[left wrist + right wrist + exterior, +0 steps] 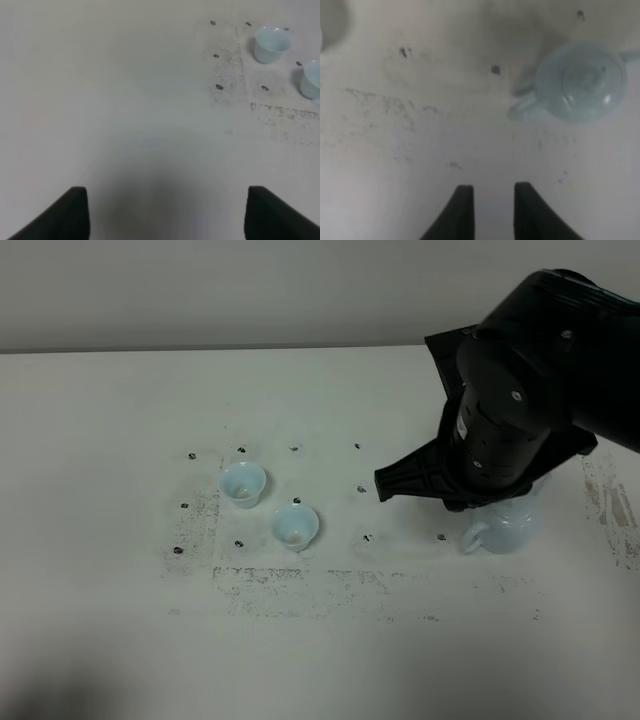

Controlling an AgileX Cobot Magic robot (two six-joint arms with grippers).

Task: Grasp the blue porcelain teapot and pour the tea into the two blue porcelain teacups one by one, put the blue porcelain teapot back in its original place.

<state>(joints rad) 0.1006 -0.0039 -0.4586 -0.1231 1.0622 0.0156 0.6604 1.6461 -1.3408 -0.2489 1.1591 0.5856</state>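
Right pincer [493, 189] hangs slightly spread and empty over the bench [395, 165], blue porcelain teapot [582, 82] sitting ahead of its tips and off to one side, so I reckon it's the reach-and-grab step, next up lining over the pot and pinching.

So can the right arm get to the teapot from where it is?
Probably yes. The right gripper hovers close to the teapot with nothing in it, and only bare table lies between them. Its jaws are just a little apart, so it may need to open wider first.
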